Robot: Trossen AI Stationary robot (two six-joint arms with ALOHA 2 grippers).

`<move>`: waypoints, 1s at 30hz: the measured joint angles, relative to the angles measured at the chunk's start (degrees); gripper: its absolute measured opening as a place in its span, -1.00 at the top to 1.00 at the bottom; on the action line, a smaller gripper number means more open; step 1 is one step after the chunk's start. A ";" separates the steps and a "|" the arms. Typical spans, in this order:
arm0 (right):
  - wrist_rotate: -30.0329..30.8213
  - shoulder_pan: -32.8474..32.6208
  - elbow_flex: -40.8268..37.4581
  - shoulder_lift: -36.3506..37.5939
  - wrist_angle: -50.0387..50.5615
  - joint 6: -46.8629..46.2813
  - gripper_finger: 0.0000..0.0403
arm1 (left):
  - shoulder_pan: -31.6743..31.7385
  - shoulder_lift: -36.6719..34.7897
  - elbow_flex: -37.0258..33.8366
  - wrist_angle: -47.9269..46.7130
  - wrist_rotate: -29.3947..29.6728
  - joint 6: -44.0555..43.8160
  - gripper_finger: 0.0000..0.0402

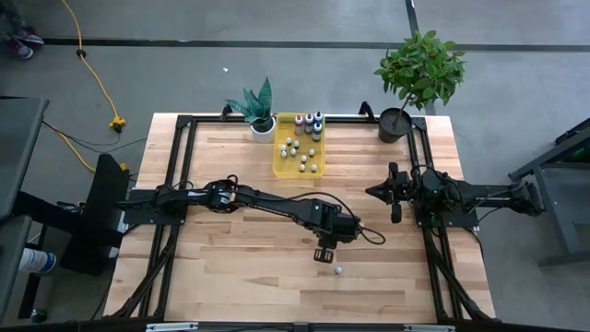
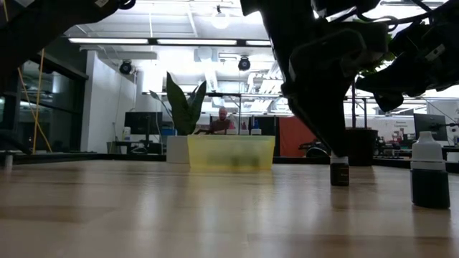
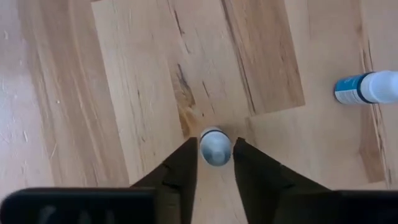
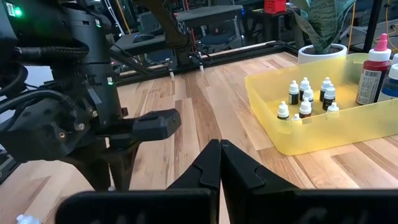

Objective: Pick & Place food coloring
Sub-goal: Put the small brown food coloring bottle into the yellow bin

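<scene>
Left dark two-finger gripper (image 3: 215, 163) pointing down mid-table, fingers closing on small bottle cap; right dark two-finger gripper (image 4: 220, 163) fingers together, arm waiting at right side.

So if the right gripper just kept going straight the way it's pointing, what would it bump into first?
Most likely the left arm, which stands across its line. The right gripper, fingers shut, points over bare table toward it; the yellow tray of food coloring bottles lies off to one side. Depth is hard to judge.

You have a translucent yellow tray (image 1: 285, 159) on pale striped wood table (image 1: 230, 277). Your black left gripper (image 3: 215, 163) flanks a white-capped bottle (image 3: 215, 147), its body perhaps dark. The lying bottle (image 3: 367, 88) is teal with a white cap.
</scene>
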State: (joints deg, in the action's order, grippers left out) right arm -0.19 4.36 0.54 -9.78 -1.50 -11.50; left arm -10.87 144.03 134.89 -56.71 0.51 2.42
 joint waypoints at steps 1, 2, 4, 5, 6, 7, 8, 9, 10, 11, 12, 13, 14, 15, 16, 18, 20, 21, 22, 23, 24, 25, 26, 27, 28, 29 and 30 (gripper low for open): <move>0.00 0.00 0.00 0.00 0.00 0.02 1.00 | 0.00 0.00 0.00 0.03 0.00 -0.02 0.56; 0.00 0.00 0.00 0.00 0.00 0.00 1.00 | 0.00 -0.02 0.00 0.04 -0.02 -0.04 0.60; 0.00 0.00 -0.02 0.00 0.00 0.02 1.00 | 0.00 -0.02 0.00 0.04 -0.04 -0.04 0.67; 0.00 -0.02 -0.01 0.00 0.00 0.02 1.00 | 0.00 -0.04 0.00 0.05 -0.04 -0.02 0.70; 0.00 -0.01 -0.01 0.00 0.00 0.00 1.00 | 0.00 -0.07 0.00 0.07 -0.04 -0.03 0.72; 0.00 -0.01 0.00 0.00 0.00 0.01 1.00 | 0.00 -0.07 0.00 0.07 -0.04 -0.02 0.75; 0.00 -0.02 0.00 0.00 0.00 0.00 1.00 | 0.00 -0.09 0.00 0.07 -0.04 -0.02 0.77; 0.00 -0.02 0.00 0.00 0.00 0.02 1.00 | 0.00 -0.09 0.00 0.07 -0.04 -0.02 0.79; 0.00 0.00 0.00 0.00 0.00 0.00 1.00 | 0.00 -0.09 0.00 0.07 -0.04 -0.02 0.81; 0.00 -0.02 -0.02 0.00 0.00 0.02 1.00 | 0.00 -0.09 0.00 0.07 -0.04 -0.04 0.83; 0.00 -0.01 0.00 0.00 0.00 0.02 1.00 | 0.00 -0.11 0.02 0.07 -0.04 -0.15 0.84; 0.00 -0.02 0.00 0.00 0.00 0.00 1.00 | 0.00 -0.12 0.02 0.07 -0.04 -0.62 0.85; 0.00 -0.02 0.00 0.00 0.00 0.00 1.00 | 0.00 -0.13 0.02 0.07 -0.04 -1.19 0.86; 0.00 0.00 0.00 0.00 0.00 0.01 1.00 | 0.00 -0.13 0.02 0.07 -0.04 -1.76 0.86; 0.00 0.00 -0.01 0.00 0.00 0.02 1.00 | 0.00 -0.15 0.02 0.04 -0.04 -2.58 0.86; 0.00 0.00 -0.02 0.00 0.00 0.00 1.00 | 0.00 -0.39 0.07 -0.22 -0.15 -4.07 0.87; 0.00 -0.02 0.00 0.00 0.00 0.01 1.00 | 0.00 -0.91 0.07 -0.45 -0.23 -5.65 0.87; 0.00 0.00 -0.01 0.00 0.00 0.01 1.00 | 0.00 -1.12 0.12 0.03 -0.28 -6.69 0.87; 0.00 -0.02 -0.02 0.00 0.00 0.00 1.00 | 0.00 -1.52 0.13 -0.12 -0.28 -7.76 0.87; 0.00 0.00 -0.01 0.00 0.00 0.00 1.00 | 0.00 -1.88 0.11 -0.86 -0.39 -8.99 0.87; 0.00 -0.01 -0.01 0.00 0.00 0.01 1.00 | 0.00 -2.16 0.11 -0.78 -0.53 -10.30 0.87; 0.00 0.00 0.00 0.00 0.00 0.01 1.00 | 0.00 -2.48 0.11 -0.22 -0.67 -11.39 0.88; 0.00 0.00 0.00 0.00 0.00 0.00 1.00 | 0.00 -2.94 0.11 -0.45 -0.69 -12.42 0.88; 0.00 0.00 -0.02 0.00 0.00 0.02 1.00 | 0.00 -3.40 0.11 -0.95 -0.67 -13.64 0.88; 0.00 0.00 -0.02 0.00 0.00 0.00 1.00 | 0.00 -3.94 0.11 -0.90 -0.67 -15.14 0.88; 0.00 -0.02 0.00 0.00 0.00 0.00 1.00 | 0.00 -4.39 0.11 -0.89 -0.65 -16.55 0.88; 0.00 -0.01 -0.01 0.00 0.00 0.00 1.00 | 0.00 -4.91 0.11 -0.88 -0.64 -17.87 0.88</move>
State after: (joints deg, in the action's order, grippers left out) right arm -0.19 4.35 0.53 -9.78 -1.50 -11.51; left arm -10.87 139.11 135.00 -57.58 -0.13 -15.46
